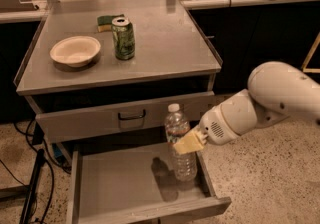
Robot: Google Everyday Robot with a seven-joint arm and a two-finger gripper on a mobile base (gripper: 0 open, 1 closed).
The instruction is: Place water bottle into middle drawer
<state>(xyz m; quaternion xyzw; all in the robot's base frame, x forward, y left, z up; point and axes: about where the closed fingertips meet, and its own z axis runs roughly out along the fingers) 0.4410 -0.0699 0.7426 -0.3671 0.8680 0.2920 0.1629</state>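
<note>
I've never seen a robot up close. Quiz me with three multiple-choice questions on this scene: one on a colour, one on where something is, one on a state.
1. The can on the cabinet top is:
A. red
B. green
C. blue

2. The bottle is:
A. standing beside the can
B. upright at the right side of the lower drawer, in the gripper
C. lying on its side on the cabinet top

3. The lower drawer is:
A. shut
B. pulled open
C. taken out of the cabinet

Answers:
1 B, the can's sides are green.
2 B, the gripper is closed on the bottle's middle, inside the lower drawer's right wall.
3 B, the lower drawer's bare bottom shows in front of the cabinet.
</note>
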